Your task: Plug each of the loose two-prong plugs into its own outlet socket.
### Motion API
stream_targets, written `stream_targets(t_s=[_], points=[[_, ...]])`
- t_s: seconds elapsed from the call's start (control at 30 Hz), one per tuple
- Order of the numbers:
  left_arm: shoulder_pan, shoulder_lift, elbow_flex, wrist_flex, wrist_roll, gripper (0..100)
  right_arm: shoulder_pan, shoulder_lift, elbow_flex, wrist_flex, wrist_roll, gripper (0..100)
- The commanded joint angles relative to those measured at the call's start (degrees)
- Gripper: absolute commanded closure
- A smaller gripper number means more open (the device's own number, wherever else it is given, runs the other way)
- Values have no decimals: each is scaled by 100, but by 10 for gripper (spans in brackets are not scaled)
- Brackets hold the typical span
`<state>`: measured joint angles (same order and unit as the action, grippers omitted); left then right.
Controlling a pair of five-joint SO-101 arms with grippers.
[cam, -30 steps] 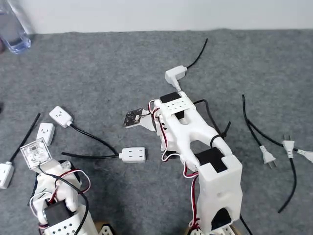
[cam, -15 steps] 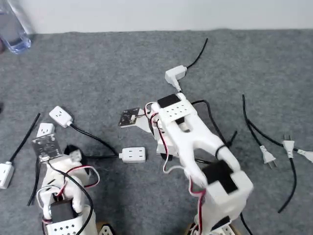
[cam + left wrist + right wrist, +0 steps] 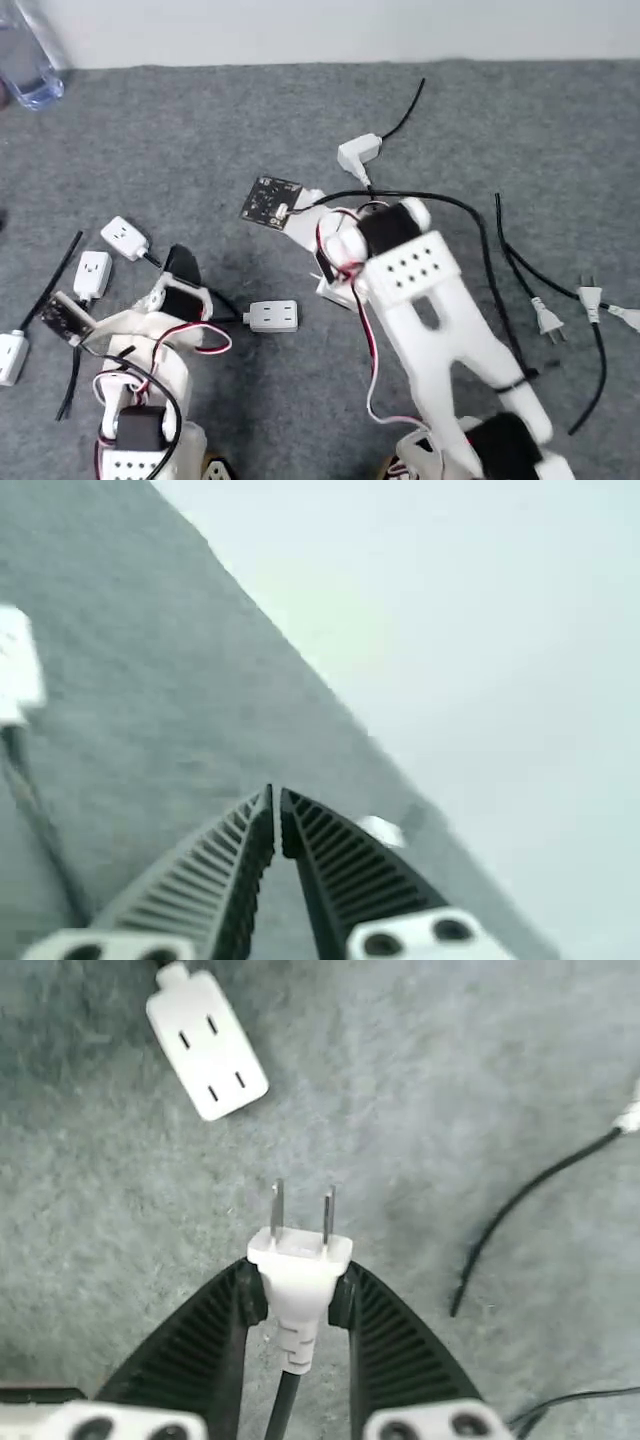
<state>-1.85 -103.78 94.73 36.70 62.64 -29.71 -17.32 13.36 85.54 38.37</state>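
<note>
From the high view, I see the left gripper (image 3: 182,264) low on the left side of the grey mat (image 3: 200,130). It is near three white outlets (image 3: 92,272) that lie toward the left edge. A double outlet (image 3: 272,316) lies between the two arms, with bare mat around it. Three loose plugs (image 3: 546,318) with black cables lie well apart from it, near the right edge. A white angled connector (image 3: 358,152) lies farther out, and I cannot tell if it is a plug or a socket. The mat ends at a white wall (image 3: 300,30), and a clear bottle (image 3: 25,60) stands in the far left corner.

In the left wrist view, the left gripper (image 3: 277,812) has its jaws almost together, with nothing between them. It is tilted up, toward the line where the mat meets the wall.

In the right wrist view, the right gripper (image 3: 298,1285) is clamped on a white plug (image 3: 298,1265). Its two prongs point toward the double outlet (image 3: 207,1042), and a stretch of bare mat lies between them. I cannot read any writing on the plug or the outlet. A black cable (image 3: 520,1210) lies to one side.
</note>
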Motion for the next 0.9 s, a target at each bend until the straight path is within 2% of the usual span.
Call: stream_targets(t_s=[0.0,0.13,0.37,0.63,0.77,0.87], points=[[510,-70,-734,-176,958,986,13,-567,-62,-31,-70,991],[1187,-70,-1358,-334,1934,986,66,-760,-290,22,-53,991],[2040,-79,-1508,-457,2787,986,66,-822,-703,40,176,991],[3305,-79,-1499,-431,2760,985,31,-778,-1582,418,527,991],[3666,-79,-1499,-431,2400,985,4,-778,-2075,892,677,991],[3789,-79,-1499,-431,2286,985,-286,-787,-2251,1191,712,991]])
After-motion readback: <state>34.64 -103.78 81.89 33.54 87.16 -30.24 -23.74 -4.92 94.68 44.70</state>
